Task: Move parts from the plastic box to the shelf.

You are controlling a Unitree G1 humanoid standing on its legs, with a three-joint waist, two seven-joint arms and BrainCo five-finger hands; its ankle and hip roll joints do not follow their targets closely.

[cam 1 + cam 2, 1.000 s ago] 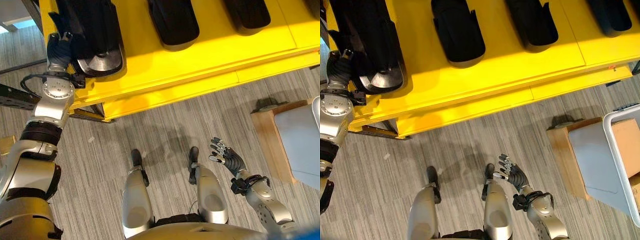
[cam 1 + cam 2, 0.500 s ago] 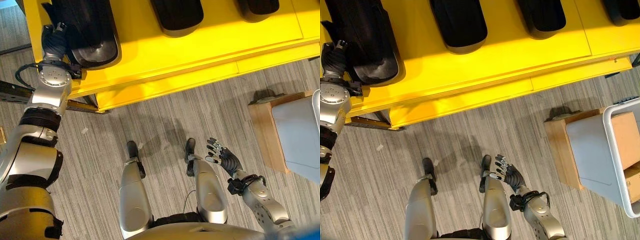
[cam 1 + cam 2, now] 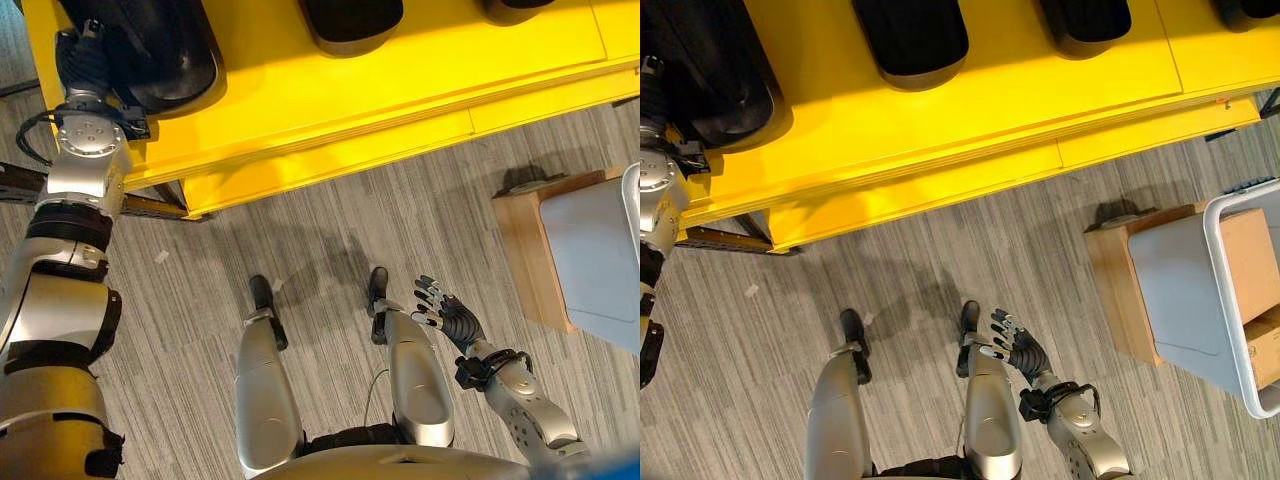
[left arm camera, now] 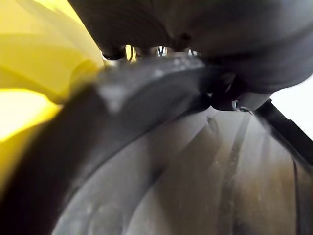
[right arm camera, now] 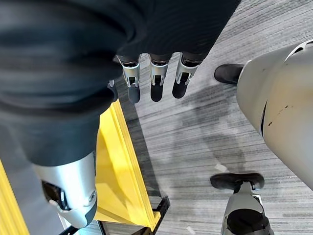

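Grey striped carpet lies under the right hand, open and empty, while farther off the left hand, grip hidden, meets a bulky black moulded part on the yellow shelf, probably rigid, best held by its rim.
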